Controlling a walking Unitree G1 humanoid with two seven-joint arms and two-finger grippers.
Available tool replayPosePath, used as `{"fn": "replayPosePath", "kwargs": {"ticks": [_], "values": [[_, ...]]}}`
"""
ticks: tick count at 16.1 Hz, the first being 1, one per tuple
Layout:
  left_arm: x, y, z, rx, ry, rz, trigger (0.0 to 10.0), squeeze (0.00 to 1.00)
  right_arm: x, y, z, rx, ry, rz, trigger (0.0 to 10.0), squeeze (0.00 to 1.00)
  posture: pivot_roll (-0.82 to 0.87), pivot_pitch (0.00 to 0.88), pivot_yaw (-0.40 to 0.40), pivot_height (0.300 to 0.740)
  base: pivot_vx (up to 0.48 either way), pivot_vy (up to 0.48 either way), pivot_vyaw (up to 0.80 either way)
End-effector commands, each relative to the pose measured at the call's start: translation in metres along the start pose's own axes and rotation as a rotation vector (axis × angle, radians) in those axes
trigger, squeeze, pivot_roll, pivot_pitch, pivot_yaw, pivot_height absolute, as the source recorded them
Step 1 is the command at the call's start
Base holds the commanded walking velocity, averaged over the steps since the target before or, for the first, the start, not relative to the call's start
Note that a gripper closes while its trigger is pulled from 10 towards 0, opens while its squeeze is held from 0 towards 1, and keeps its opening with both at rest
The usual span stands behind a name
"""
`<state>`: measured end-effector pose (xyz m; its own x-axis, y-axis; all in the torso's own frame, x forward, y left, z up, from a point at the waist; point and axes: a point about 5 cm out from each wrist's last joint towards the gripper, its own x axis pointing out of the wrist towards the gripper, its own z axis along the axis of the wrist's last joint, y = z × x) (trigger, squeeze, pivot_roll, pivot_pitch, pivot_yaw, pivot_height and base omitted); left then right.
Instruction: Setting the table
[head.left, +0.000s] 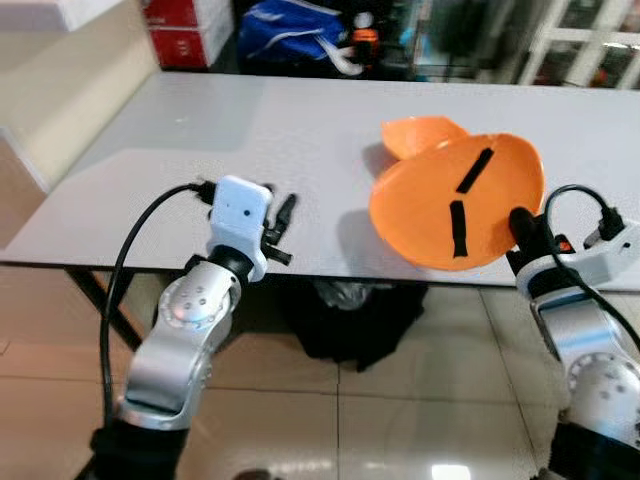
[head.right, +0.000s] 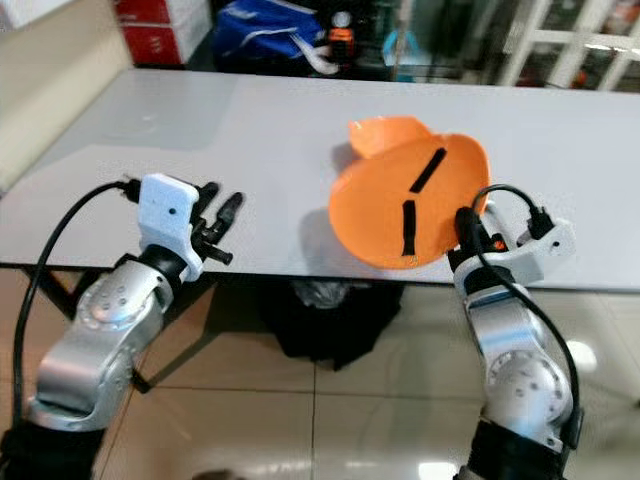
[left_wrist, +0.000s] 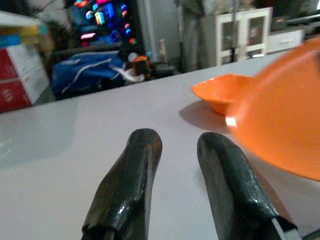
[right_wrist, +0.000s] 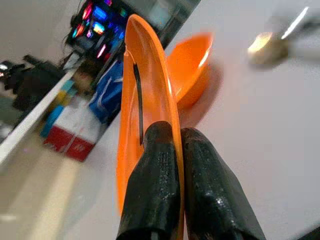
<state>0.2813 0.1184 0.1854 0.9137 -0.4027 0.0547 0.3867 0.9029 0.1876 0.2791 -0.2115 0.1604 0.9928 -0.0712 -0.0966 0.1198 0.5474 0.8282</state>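
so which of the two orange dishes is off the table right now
The large flat orange plate with black tape strips, pinched at its rim by the right gripper and tilted up. The smaller orange bowl behind it rests on the white table.

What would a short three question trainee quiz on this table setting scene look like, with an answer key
1. True or false: the right pincer is shut on the rim of the orange plate.
2. What lies on the white table just behind the plate? A) a fork B) an orange bowl C) a cup
3. Fill in: the left pincer is ____ and holds nothing.

Key: 1 true; 2 B; 3 open.
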Motion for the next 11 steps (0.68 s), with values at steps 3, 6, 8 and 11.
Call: {"fn": "replayPosePath", "kwargs": {"ticks": [3, 6, 8, 11], "values": [[-0.007, -0.014, -0.001, -0.023, 0.0, -0.145, 10.0, 0.0, 0.0, -0.008, 0.004, 0.128, 0.047, -0.05, 10.0, 0.0, 0.02, 0.062, -0.013, 0.74, 0.0, 0.0, 0.0], [-0.013, -0.024, -0.003, -0.007, 0.017, -0.258, 10.0, 0.0, -0.001, -0.017, 0.009, 0.138, 0.066, -0.11, 10.0, 0.0, 0.02, 0.075, -0.013, 0.74, 0.0, 0.0, 0.0], [-0.015, -0.026, -0.006, 0.015, 0.033, -0.28, 10.0, 0.0, 0.002, -0.027, 0.008, 0.163, 0.07, -0.166, 10.0, 0.0, 0.03, 0.075, -0.013, 0.74, 0.0, 0.0, 0.0], [-0.017, -0.026, -0.006, 0.017, 0.045, -0.306, 10.0, 0.0, 0.01, -0.035, 0.007, 0.221, 0.066, -0.214, 10.0, 0.0, 0.03, 0.078, -0.009, 0.74, 0.0, 0.0, 0.0]]}}
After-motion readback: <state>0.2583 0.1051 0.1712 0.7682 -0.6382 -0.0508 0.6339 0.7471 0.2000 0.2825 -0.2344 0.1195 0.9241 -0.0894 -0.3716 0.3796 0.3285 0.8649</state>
